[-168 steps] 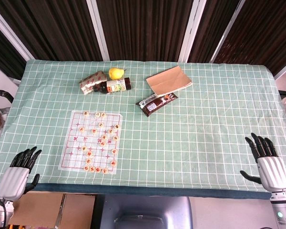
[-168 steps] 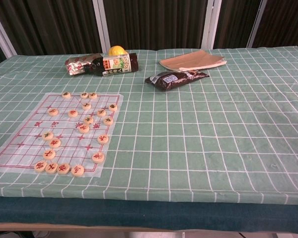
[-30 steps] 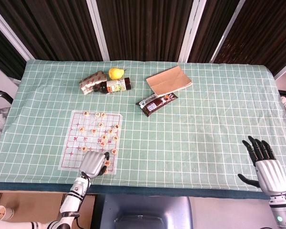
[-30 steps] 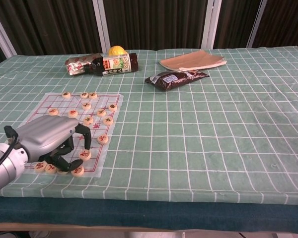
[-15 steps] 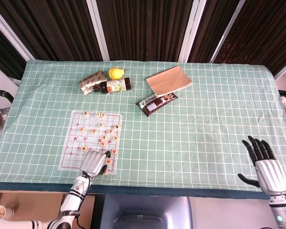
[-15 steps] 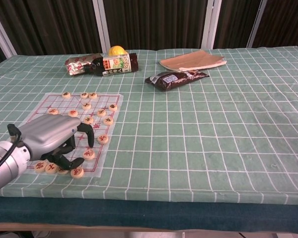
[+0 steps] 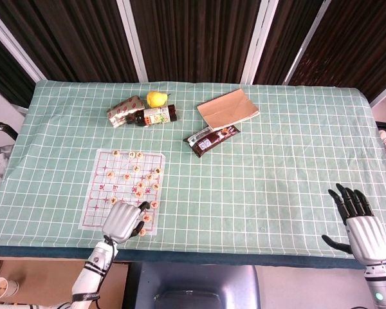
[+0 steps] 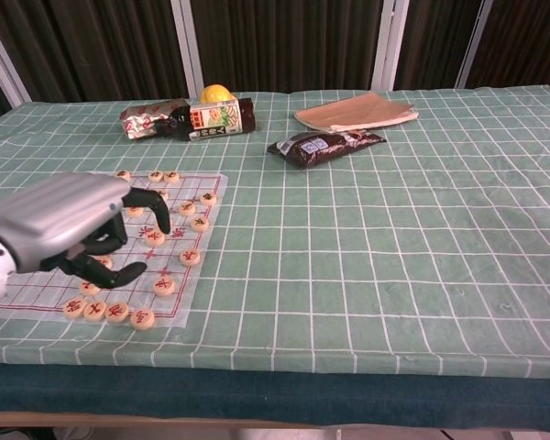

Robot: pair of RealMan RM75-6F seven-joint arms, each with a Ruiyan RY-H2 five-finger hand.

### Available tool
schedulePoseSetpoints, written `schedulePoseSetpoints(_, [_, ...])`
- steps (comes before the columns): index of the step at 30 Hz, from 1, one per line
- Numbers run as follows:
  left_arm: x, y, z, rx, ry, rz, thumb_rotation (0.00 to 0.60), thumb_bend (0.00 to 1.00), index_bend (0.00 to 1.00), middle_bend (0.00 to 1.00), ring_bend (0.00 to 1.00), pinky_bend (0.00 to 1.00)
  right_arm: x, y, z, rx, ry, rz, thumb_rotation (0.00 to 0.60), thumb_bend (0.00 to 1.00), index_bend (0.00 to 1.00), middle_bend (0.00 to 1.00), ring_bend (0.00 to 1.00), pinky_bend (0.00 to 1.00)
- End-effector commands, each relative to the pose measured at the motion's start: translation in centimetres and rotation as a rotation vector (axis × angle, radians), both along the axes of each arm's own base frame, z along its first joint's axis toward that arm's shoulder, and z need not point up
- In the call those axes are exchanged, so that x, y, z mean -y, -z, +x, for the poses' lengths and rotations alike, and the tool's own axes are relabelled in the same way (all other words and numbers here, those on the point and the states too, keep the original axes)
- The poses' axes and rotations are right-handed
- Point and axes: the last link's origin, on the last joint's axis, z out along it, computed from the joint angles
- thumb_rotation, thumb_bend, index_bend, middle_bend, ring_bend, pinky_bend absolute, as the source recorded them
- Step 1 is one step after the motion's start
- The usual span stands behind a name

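Note:
A clear Chinese-chess board sheet [image 7: 93, 193] [image 8: 37, 295] lies on the green checked cloth at the near left, with several round wooden pieces [image 7: 139, 187] [image 8: 190, 257] scattered on it. My left hand [image 7: 123, 221] [image 8: 69, 225] hovers above the board's near part with its fingers curved and its thumb apart from them, holding nothing. One piece [image 8: 165, 286] lies on the board just right of its thumb. My right hand [image 7: 359, 222] is at the table's near right edge, fingers spread and empty; the chest view does not show it.
At the back lie a yellow pear [image 7: 156, 98] [image 8: 214, 93], a lying bottle [image 7: 156, 116] [image 8: 218, 119] and a snack packet [image 7: 125, 110] [image 8: 149, 118]. A dark wrapper [image 7: 210, 138] [image 8: 324, 145] and a brown paper bag [image 7: 228, 109] [image 8: 356, 112] lie further right.
My left hand came from the table's near left corner onto the board, shifted a near-row piece slightly left, then lifted off and drew back left. The right hand has barely moved.

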Motion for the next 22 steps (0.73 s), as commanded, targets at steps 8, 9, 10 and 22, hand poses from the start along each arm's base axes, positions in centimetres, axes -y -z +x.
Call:
schedulePoseSetpoints(8, [10.5, -14.8, -12.2, 0.045, -0.135, 0.416, 0.600, 0.38, 0.01, 0.08, 0.05, 0.22, -1.1, -0.8, 0.1, -0.044, 0.050, -0.027, 0.600, 0.11, 0.00, 0.00, 0.00, 0.00])
schedulePoseSetpoints(9, [11.1, -15.1, -12.9, 0.059, -0.157, 0.423, 0.600, 0.38, 0.00, 0.05, 0.02, 0.18, -1.1, -0.9, 0.1, -0.043, 0.045, -0.029, 0.600, 0.11, 0.00, 0.00, 0.00, 0.00])
schedulePoseSetpoints(10, [12.1, -15.4, -14.1, 0.075, -0.196, 0.431, 0.600, 0.39, 0.00, 0.01, 0.00, 0.15, -1.1, -0.9, 0.3, -0.038, 0.036, -0.034, 0.600, 0.11, 0.00, 0.00, 0.00, 0.00])
schedulePoseSetpoints(22, [11.7, -15.8, -15.5, -0.007, -0.258, 0.371, 0.600, 0.40, 0.00, 0.00, 0.00, 0.13, -1.3, -0.7, 0.2, -0.047, 0.039, -0.032, 0.600, 0.11, 0.00, 0.00, 0.00, 0.00])
